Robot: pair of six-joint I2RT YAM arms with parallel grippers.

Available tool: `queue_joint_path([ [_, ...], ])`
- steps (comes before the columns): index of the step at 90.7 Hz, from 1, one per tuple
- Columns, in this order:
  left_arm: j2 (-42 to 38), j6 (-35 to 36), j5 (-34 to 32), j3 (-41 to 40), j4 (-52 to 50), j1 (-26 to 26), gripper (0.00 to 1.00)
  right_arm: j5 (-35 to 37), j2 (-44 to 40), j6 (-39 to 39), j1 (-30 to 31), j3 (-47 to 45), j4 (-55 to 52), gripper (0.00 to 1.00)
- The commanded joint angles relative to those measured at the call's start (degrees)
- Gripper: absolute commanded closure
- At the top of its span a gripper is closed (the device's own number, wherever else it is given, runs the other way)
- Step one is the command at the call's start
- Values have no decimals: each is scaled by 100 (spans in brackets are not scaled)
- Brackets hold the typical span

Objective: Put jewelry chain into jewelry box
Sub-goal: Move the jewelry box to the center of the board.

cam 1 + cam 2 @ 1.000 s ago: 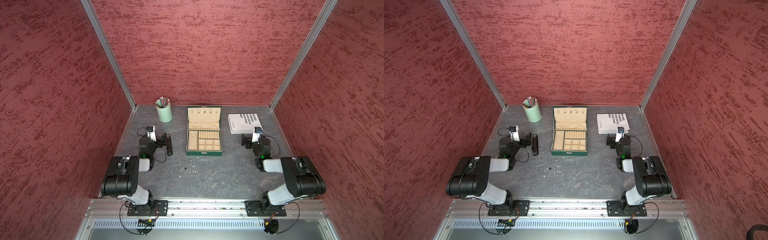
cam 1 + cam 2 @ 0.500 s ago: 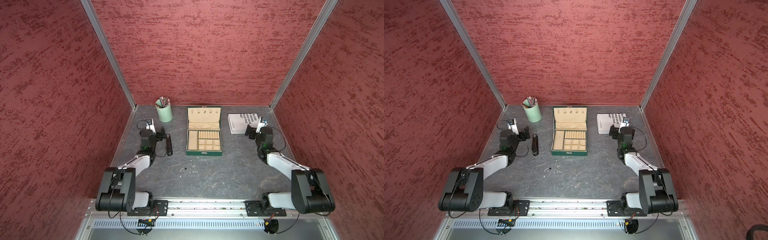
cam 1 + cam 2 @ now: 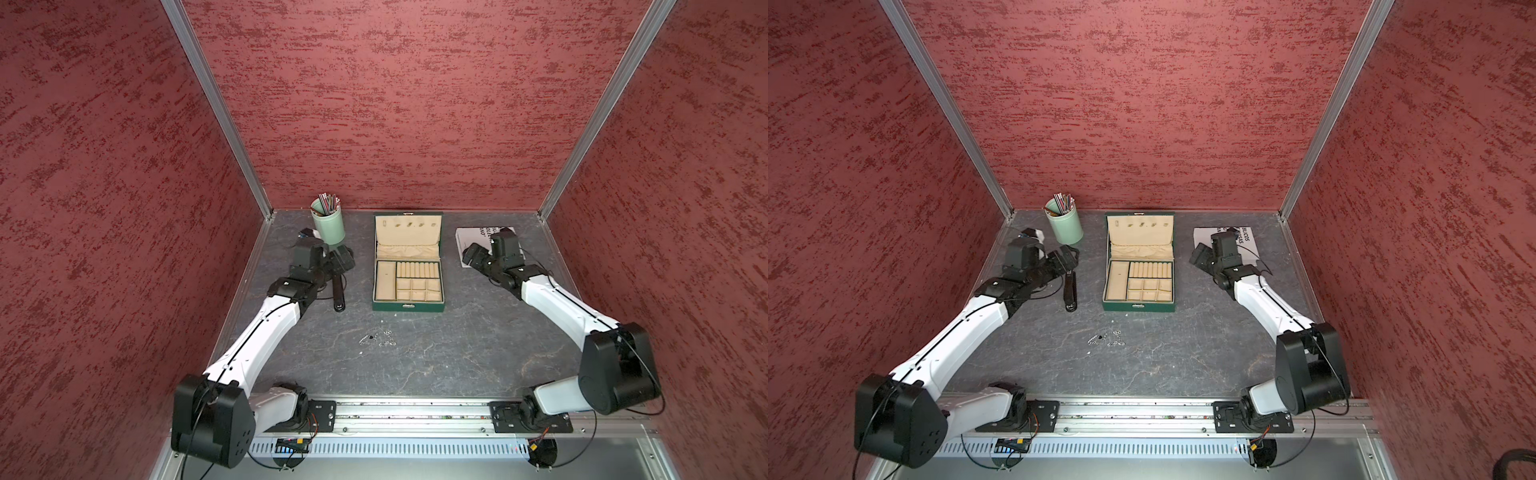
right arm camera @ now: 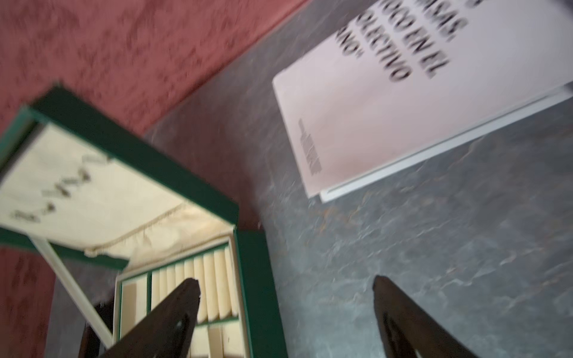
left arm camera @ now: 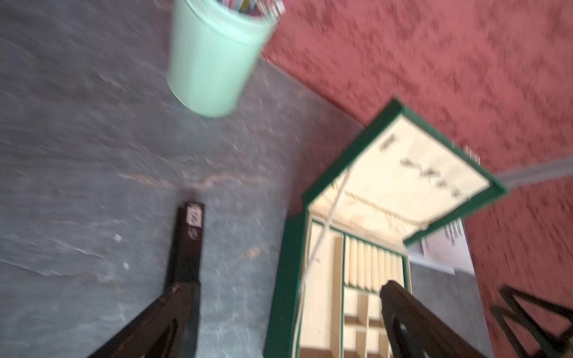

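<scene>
Jewelry chain (image 3: 378, 337): lies in a small loose heap on the worktop (image 3: 449, 361), in front of the jewelry box and apart from its front wall. Nothing touches it. It shows in both top views.
Jewelry box (image 3: 408, 306): open, with the lid standing up at the far side. The beige lining, ring rolls and square compartments are exposed. No chain is visible in any compartment.
Left pincer (image 5: 288, 289): jaws spread wide with nothing between them. It hangs to the left of the box, near the pencil cup (image 3: 329, 224) and over the far end of a black bar (image 3: 338, 291) that lies flat on the worktop. It is well apart from the chain.
Right pincer (image 4: 286, 283): jaws apart and empty. It hangs to the right of the box, at the near edge of the white book (image 3: 469, 241), also well apart from the chain.
Wrist views: both are blurred. Each shows the open box, and neither shows the chain.
Progress: judged at the start. The box is open and ready to receive, but the chain is not yet gripped, lifted or moved.
Remaining: bring one pincer down to the chain, pinch it, lift it clear, carry it over the box and release it into a compartment.
Handling note: the chain is thin and limp, so a pinch at the densest part of the heap is likely to hold best.
</scene>
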Motion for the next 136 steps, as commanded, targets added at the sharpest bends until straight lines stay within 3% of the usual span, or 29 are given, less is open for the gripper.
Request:
queue_joint_path([
  [1,300,-72,588,54,-149,-406,0,-605,-27,-53,324,-117,-328,18],
  [23,1214,-337,1167,-53,478,-628,7,-757,156,-246,877,-269,-238,25],
  [42,1911,-587,1551,-24,989,-622,17,-565,667,-326,917,-119,-398,48],
  [70,2281,-627,1708,92,1204,-917,27,-598,787,-318,924,-364,-257,73],
  [99,2600,-854,1535,191,1345,-1779,30,-478,146,-317,925,-1084,-590,79],
  [136,2288,-1283,823,-330,1222,-2971,30,-346,-1087,-191,1226,-1947,-1510,80],
])
